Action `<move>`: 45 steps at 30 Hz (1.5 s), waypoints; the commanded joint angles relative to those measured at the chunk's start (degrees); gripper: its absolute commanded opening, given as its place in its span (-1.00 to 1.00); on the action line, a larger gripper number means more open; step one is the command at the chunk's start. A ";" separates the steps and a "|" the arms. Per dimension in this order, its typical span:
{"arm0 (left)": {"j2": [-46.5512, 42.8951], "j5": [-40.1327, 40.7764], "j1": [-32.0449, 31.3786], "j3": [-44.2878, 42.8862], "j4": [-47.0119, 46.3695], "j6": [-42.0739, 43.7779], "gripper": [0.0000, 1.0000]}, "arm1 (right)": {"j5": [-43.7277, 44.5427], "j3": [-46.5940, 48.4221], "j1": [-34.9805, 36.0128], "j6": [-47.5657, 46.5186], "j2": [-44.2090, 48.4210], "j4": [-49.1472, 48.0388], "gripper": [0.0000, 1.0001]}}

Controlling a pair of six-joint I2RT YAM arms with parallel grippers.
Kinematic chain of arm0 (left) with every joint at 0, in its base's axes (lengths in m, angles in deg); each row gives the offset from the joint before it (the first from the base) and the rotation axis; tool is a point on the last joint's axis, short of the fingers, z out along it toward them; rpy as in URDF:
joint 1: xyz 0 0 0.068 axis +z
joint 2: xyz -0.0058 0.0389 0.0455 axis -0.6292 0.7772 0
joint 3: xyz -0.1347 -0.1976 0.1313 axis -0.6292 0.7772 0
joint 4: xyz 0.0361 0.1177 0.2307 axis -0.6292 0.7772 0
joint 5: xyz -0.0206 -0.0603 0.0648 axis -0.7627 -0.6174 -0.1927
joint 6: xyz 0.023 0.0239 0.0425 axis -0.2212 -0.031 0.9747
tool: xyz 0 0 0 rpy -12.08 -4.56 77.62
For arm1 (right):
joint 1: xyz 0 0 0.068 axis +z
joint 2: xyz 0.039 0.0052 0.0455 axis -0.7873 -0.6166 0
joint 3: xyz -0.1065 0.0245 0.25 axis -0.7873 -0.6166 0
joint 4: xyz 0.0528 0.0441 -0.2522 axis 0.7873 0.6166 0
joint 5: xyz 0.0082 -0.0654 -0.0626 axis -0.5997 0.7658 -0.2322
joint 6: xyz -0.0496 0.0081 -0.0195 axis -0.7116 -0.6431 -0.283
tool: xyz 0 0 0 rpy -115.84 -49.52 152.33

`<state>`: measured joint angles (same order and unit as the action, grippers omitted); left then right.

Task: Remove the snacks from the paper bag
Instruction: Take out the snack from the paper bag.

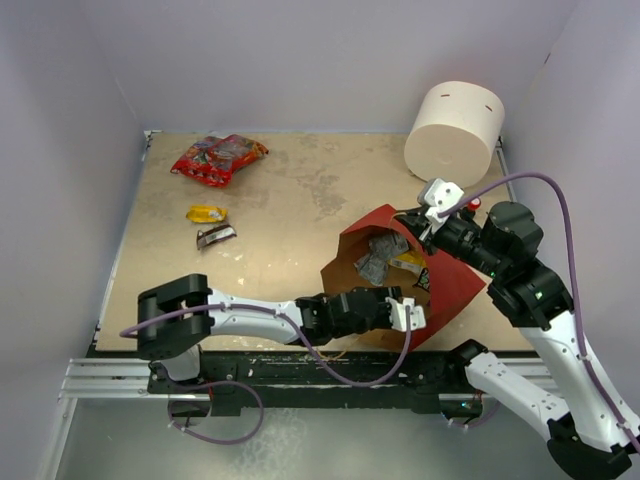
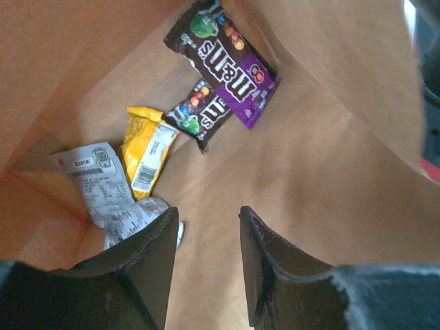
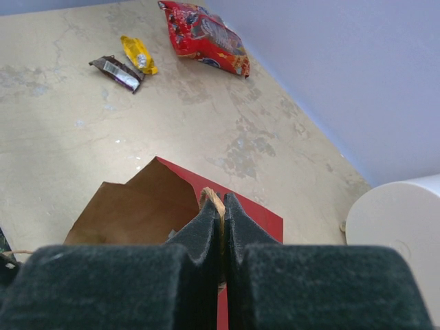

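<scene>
Left wrist view: we look into the paper bag [image 2: 330, 179], tan inside. The left end effector [image 2: 208, 227] is spread, with nothing between its fingers, just inside the bag's mouth. Ahead of it on the inner wall:
- a grey-white crinkled packet [image 2: 96, 182], nearest and partly hidden behind the left finger
- a yellow wrapper [image 2: 148, 151] just beside it
- a small dark candy packet [image 2: 196, 110] touching the yellow one's upper end
- a larger purple candy packet [image 2: 227, 65], farthest in

Top view: the bag lies tipped on the table [image 1: 300, 200], mouth open toward the left arm. The right end effector [image 1: 432, 215] is at its upper rim. From the right wrist we see those fingers pressed together on the bag's tan string handle.

Out on the table, well apart from both end effectors, lie a red cartoon-printed bag [image 1: 218, 157], a second yellow wrapper [image 1: 206, 213] and a dark bar packet [image 1: 216, 236] near it. A white cylinder [image 1: 455, 130] stands at the far right.

From above the bag's contents are grey-white, yellow and dark wrappers we can tell apart. The print on the grey-white packet is unreadable. A blurred dark shape at the right edge of the left wrist view stays unidentified.
</scene>
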<state>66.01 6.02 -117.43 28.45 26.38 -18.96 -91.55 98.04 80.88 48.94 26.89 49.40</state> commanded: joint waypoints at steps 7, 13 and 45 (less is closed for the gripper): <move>9.89 -8.11 6.84 -6.72 -9.22 3.17 -0.26 | -3.34 2.91 0.05 0.56 1.27 -0.23 -1.00; 12.47 -10.10 8.59 -7.40 -12.70 2.80 -0.33 | -1.70 3.53 0.05 -0.17 2.54 1.21 -1.00; 31.70 -15.06 10.49 -25.49 -8.36 4.59 0.36 | 3.03 5.05 0.05 -0.68 0.14 3.84 -1.00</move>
<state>96.04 -8.93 -107.26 7.18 17.59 -15.15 -89.05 100.53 80.88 48.88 26.98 54.84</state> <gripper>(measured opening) 0.670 0.009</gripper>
